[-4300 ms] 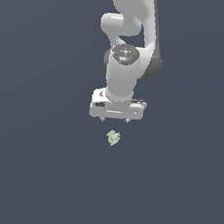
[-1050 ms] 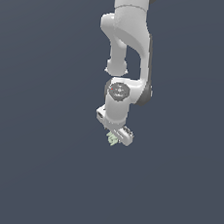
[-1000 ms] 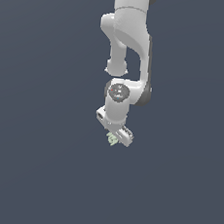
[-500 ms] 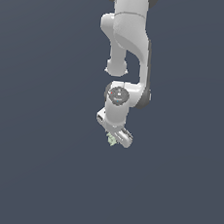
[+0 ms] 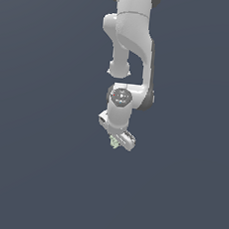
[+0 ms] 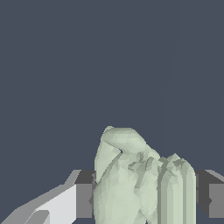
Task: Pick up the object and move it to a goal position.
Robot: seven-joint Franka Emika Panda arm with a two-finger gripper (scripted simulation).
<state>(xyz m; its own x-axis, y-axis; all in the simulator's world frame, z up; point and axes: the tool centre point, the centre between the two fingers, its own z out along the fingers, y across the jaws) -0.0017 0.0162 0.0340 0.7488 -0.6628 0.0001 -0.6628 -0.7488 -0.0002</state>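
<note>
Lifted slightly since before, gripper (image 5: 117, 142) clamps the object (image 6: 140, 183), ridges upright.

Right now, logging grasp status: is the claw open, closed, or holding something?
Claw: closed on the grey-green object, a finger pad on each side.

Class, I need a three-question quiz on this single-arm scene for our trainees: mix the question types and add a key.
1. True or false: the pincer is closed on the pale green lump.
2. In the wrist view, what sits on each side of the lump? A) fingers B) cups C) nothing
3. Fill in: in the exterior view the lump peeks out at the ____ end of the arm.

Key: 1 true; 2 A; 3 lower.
</note>
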